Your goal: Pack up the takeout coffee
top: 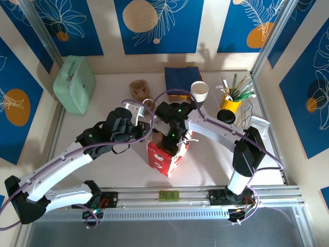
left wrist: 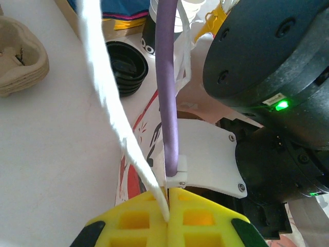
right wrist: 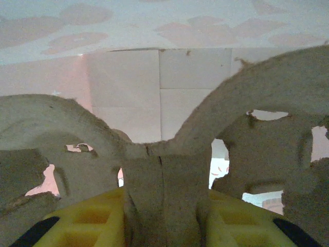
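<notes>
The takeout coffee point(top: 226, 116), a small dark paper cup under a black round plastic lid, seems to stand on the surface point(top: 121, 172) just beside the yellow cup of sticks point(top: 230, 104). It looks light and thin-walled, so I'd hold it gently round the wall and keep it upright. The left pincer point(left wrist: 168, 218) pinches the white cord handle point(left wrist: 110, 98) of the red-and-white paper bag point(top: 163, 159). The right pincer point(right wrist: 163, 216) grips a brown moulded-pulp cup carrier point(right wrist: 164, 149).

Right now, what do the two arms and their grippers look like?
The left arm and right arm have white links, black joints with green lights, and purple cables. The left gripper and right gripper have yellow, grid-patterned fingers with black corners.
</notes>
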